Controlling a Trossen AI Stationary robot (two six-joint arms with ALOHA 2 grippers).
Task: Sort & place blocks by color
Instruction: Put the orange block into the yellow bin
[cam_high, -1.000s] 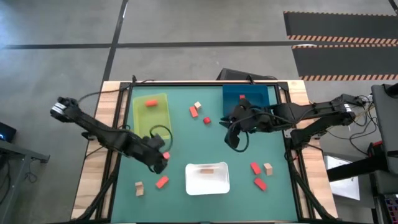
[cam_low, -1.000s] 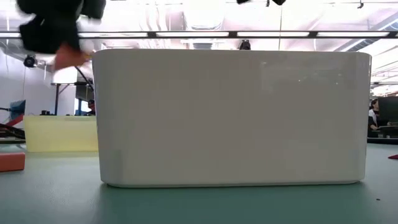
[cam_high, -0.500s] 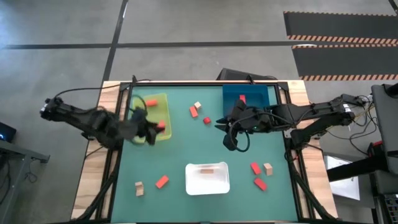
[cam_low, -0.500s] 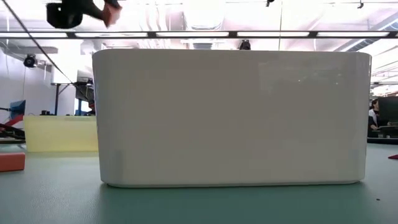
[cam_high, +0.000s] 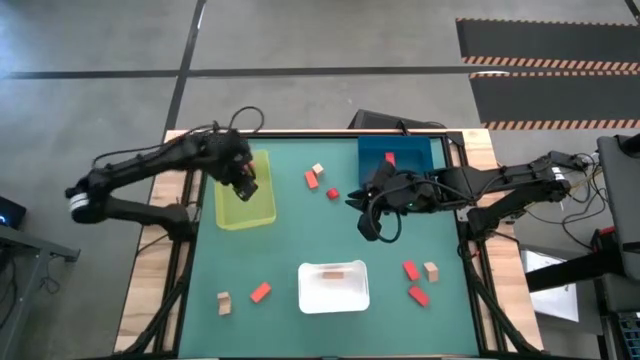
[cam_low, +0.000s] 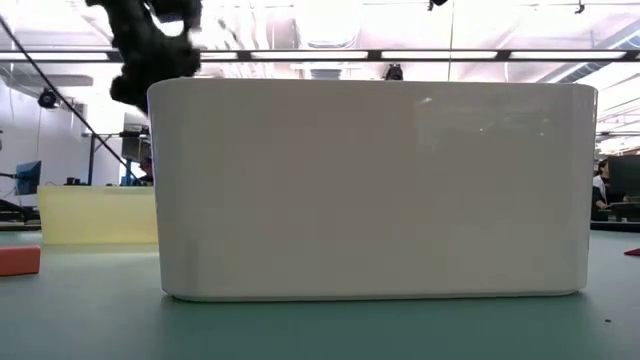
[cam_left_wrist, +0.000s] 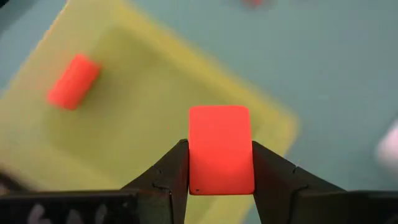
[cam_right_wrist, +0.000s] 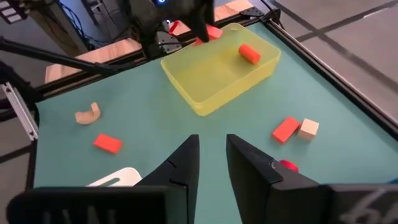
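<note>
The left claw hung over the yellow-green tray, its fingers clamped on an orange-red block. Beneath and beyond it, a second orange-red block lay inside that tray. The right claw waited above the green worktop, fingers narrowly parted and holding nothing, with loose blocks ahead of it.

Overhead camera straight down, low camera level behind white tray
</note>
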